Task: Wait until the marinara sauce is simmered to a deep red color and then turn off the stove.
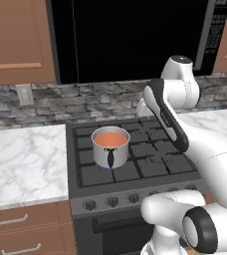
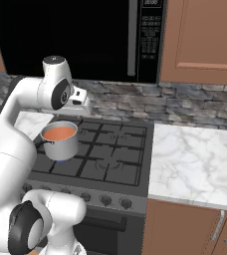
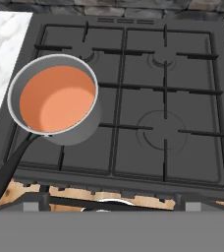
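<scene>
The marinara sauce (image 3: 57,98) is a smooth orange disc inside a small steel pot (image 1: 110,144) with a black handle (image 3: 6,172). The pot stands on the front left burner of the stove (image 1: 150,154), a dark grey gas range with black grates. A small blue flame (image 1: 108,169) shows under the pot. A row of round knobs (image 1: 112,201) runs along the stove's front. My gripper (image 2: 83,102) hangs high above the front of the stove, above and to the right of the pot (image 2: 60,139), looking down on it. It is open and holds nothing.
A black microwave (image 1: 130,40) hangs above the stove. Marble counter lies to the left (image 1: 21,164) and to the right (image 2: 195,164). A stone backsplash (image 2: 195,104) runs behind, wooden cabinets hang above, and drawers (image 1: 26,229) sit below.
</scene>
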